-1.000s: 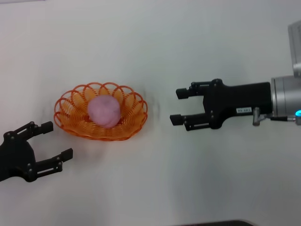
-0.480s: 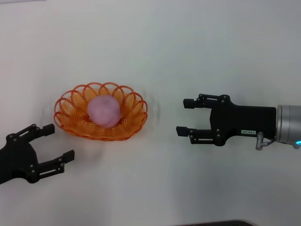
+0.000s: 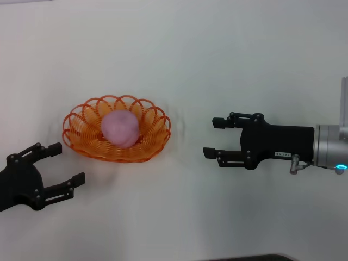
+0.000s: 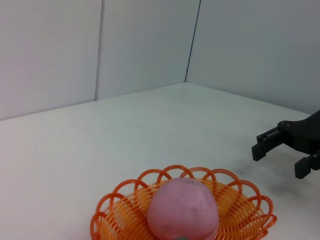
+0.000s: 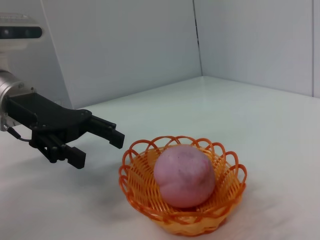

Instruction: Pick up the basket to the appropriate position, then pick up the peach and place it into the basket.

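The orange wire basket (image 3: 149, 152) stands on the white table, left of centre. The pale pink peach (image 3: 119, 128) lies inside it. Both also show in the left wrist view, basket (image 4: 125, 205) and peach (image 4: 182, 210), and in the right wrist view, basket (image 5: 140, 192) and peach (image 5: 184, 175). My left gripper (image 3: 65, 162) is open and empty, just left of and nearer than the basket. My right gripper (image 3: 213, 137) is open and empty, to the right of the basket, apart from it.
The white table (image 3: 179, 60) stretches around the basket. Pale walls meet in a corner behind it in the wrist views. A dark edge (image 3: 244, 258) shows at the front of the table.
My right gripper has dropped slightly toward the front. My left gripper has barely moved. Basket and peach stayed put.
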### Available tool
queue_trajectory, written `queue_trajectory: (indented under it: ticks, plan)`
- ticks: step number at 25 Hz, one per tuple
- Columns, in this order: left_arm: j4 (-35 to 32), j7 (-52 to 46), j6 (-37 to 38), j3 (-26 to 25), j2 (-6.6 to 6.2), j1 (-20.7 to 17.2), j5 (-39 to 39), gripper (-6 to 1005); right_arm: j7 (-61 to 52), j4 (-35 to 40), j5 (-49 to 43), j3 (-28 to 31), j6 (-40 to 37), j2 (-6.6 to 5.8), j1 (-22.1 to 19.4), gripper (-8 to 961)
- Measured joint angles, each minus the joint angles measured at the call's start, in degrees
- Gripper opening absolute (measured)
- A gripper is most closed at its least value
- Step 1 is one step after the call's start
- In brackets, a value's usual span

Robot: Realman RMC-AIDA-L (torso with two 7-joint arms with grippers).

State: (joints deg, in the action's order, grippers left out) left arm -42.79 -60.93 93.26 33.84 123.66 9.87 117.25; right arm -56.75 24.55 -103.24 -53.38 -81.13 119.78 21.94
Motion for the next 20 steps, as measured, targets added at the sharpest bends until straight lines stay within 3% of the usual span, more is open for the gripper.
queue_trajectory:
  ticks: [20]
  plan:
    - [-0.1, 0.2, -2.1, -0.5, 0.02, -0.1, -0.1, 876, -0.4, 0.0, 0.0, 0.0, 0.0, 0.02, 1.3, 781]
